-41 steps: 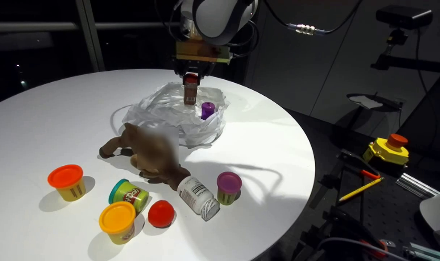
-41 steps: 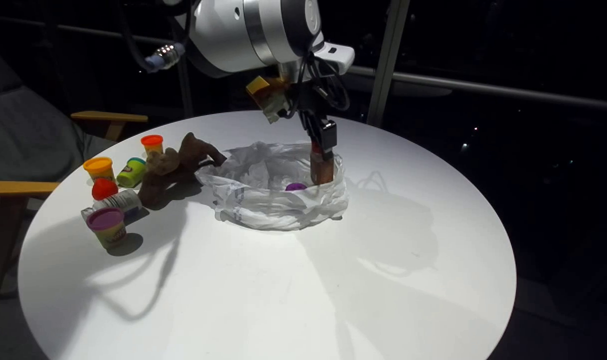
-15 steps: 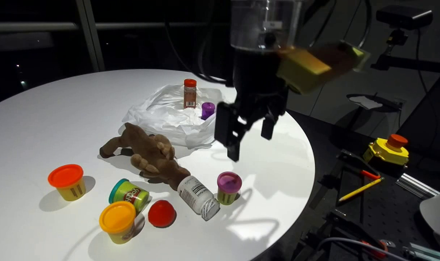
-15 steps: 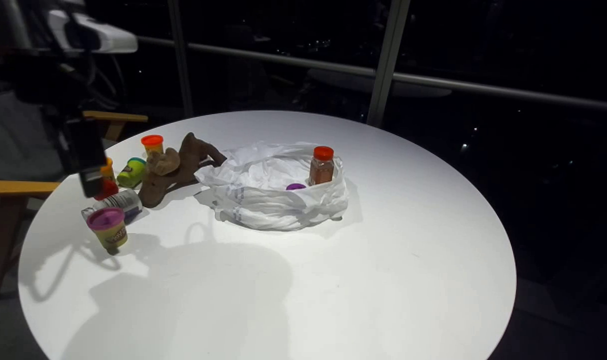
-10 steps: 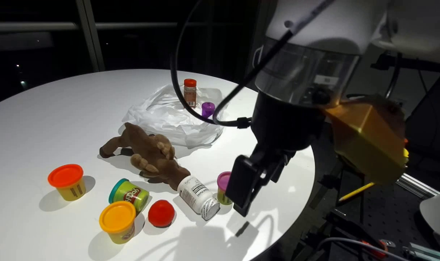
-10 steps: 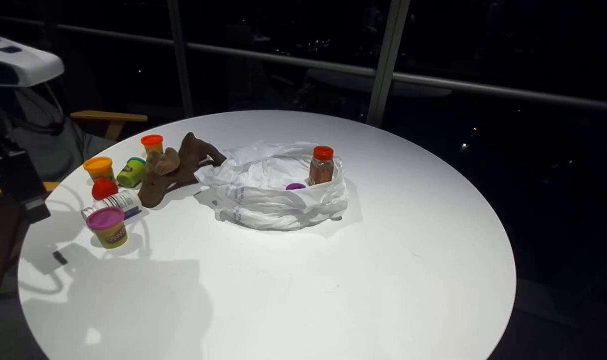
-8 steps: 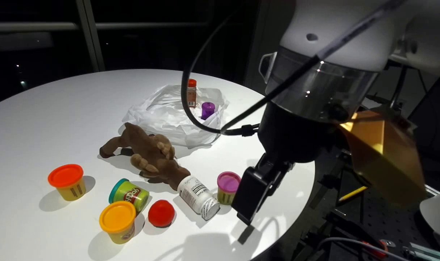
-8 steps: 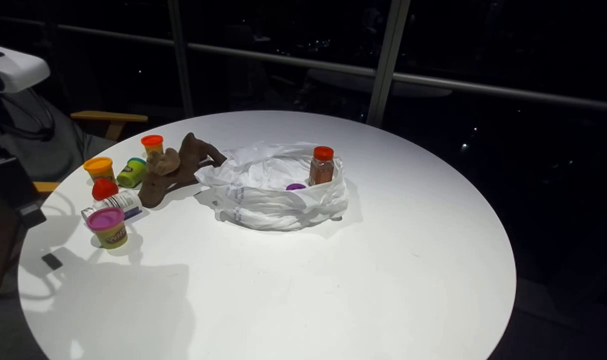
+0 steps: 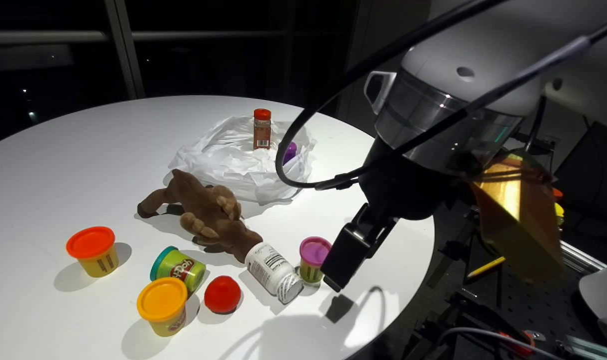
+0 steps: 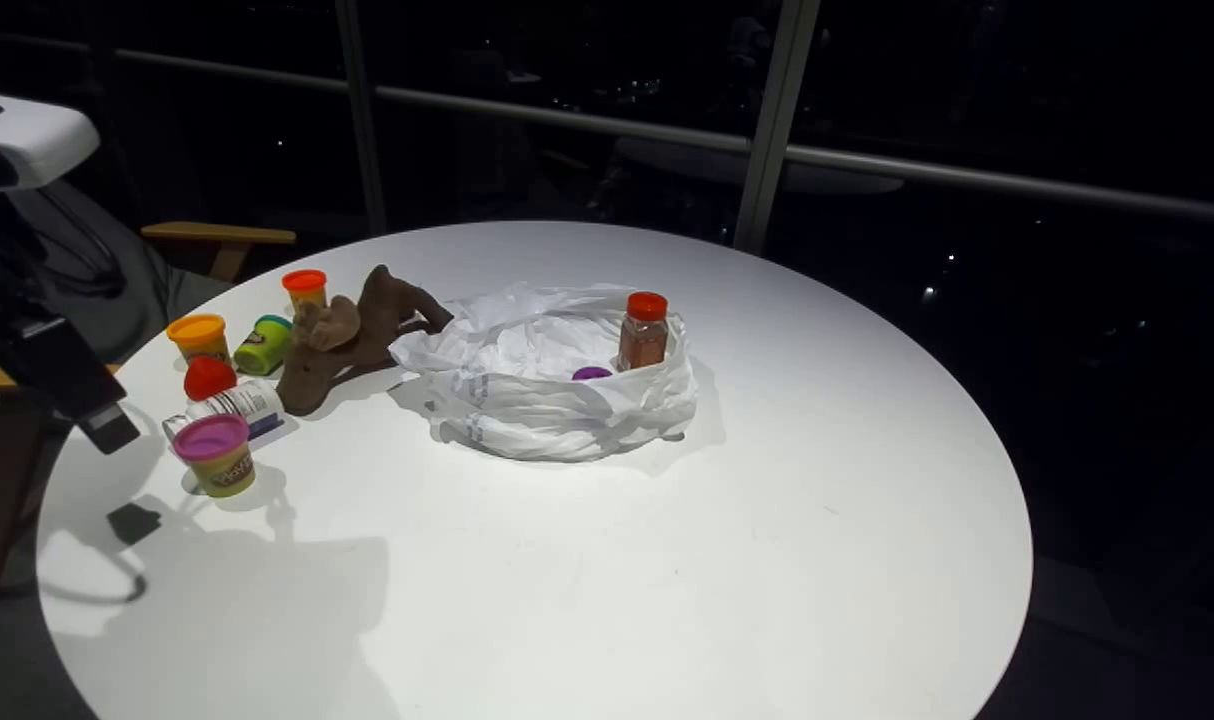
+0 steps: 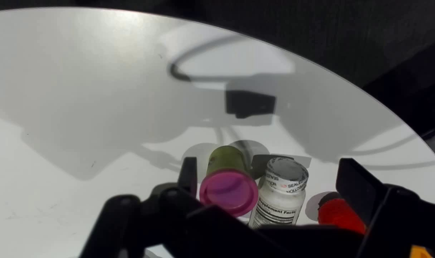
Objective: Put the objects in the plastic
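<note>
In an exterior view our round white worktop (image 10: 767,560) shows no raised rim, so whatever we knock outward could drop over; the widest open room lies between its near edge and the plastic bag (image 10: 527,420). That bag sits well in from the edge, thin-walled, and a low pass could drag it or fold it inward. The brown plush animal (image 9: 203,207) lies just beside it, likely floppy enough to snag. Our hand (image 11: 273,179) is released, jaws spread wide and grasping nothing, above the worktop near its edge. In the wrist view the white bottle (image 11: 279,208) lies on its side between the jaws and could roll if nudged. The red-lidded jar (image 10: 645,335) stands upright inside the bag, where the next load might topple it. The pink-lidded tub (image 11: 229,193), upright, shares the jaws' gap with the bottle, so closing now could pinch both; we have room on its edge side. Farther along that edge stand the red-lidded tub (image 9: 91,250) and orange-lidded tub (image 9: 162,302); the green tub (image 9: 176,267) lies on its side near them, apt to roll, like the red round thing (image 9: 222,295). The purple tub (image 10: 592,373) rests inside the bag.
</note>
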